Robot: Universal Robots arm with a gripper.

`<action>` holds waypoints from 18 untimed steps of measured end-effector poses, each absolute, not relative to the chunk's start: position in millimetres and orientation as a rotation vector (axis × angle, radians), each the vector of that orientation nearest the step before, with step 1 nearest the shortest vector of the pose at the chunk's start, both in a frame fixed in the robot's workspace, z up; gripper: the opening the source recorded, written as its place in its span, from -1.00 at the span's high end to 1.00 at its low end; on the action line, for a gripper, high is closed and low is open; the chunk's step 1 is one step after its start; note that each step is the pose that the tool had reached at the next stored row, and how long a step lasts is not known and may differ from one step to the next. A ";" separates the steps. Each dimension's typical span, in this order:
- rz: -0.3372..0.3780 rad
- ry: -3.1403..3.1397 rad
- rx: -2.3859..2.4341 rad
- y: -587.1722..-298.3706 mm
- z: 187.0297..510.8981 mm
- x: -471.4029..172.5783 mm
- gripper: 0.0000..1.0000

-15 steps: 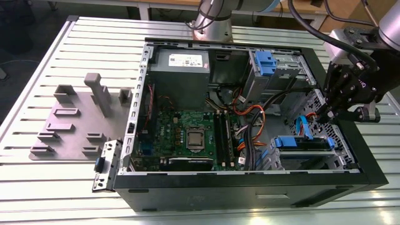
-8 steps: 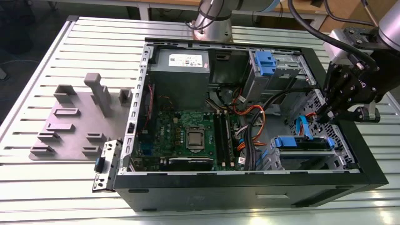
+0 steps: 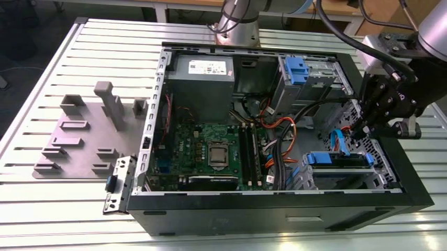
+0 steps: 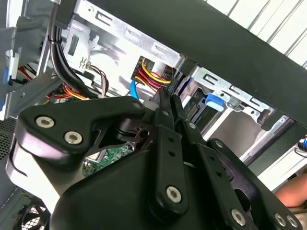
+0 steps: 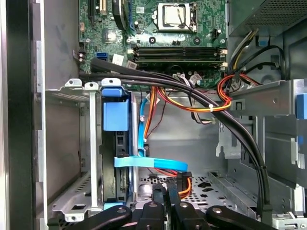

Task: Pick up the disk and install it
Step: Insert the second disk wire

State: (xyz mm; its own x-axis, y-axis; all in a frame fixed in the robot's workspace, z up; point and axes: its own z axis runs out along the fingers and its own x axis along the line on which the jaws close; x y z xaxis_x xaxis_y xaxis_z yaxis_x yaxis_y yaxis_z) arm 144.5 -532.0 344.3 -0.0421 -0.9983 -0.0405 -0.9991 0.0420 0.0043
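The disk [image 3: 339, 159] sits in the lower drive cage at the front corner of the open computer case [image 3: 279, 209], on the exterior view's right, with its blue rails and end piece showing. In the first wrist view its blue end piece [image 5: 115, 116] stands edge-on between the cage's metal walls. My gripper [image 3: 361, 134] hangs just above that cage, apart from the disk. Its black fingers [image 5: 166, 203] are nearly shut, most likely with something thin between them. In the second wrist view the gripper [image 4: 171, 98] points at the cage's connectors.
A blue flat cable [image 5: 149, 163] and orange-red power wires [image 5: 184, 179] cross right in front of the fingertips. Thick black cables [image 5: 230, 124] run over the motherboard [image 3: 209, 151]. A grey power supply [image 3: 202, 78] and an upper blue-clipped cage [image 3: 297, 70] fill the case's back. A grey fixture plate [image 3: 84, 136] lies outside.
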 end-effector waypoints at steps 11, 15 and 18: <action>0.041 2.244 -2.153 -541.8 346.8 140.6 0.69; 0.038 2.243 -2.152 -545.8 346.9 138.5 0.69; 0.038 2.243 -2.152 -549.0 346.9 137.7 0.69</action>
State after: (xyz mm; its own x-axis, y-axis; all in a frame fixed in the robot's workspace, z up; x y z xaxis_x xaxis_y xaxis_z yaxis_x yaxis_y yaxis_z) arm 137.7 -549.0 346.9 -0.0410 -0.9983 -0.0407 -0.9991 0.0412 -0.0054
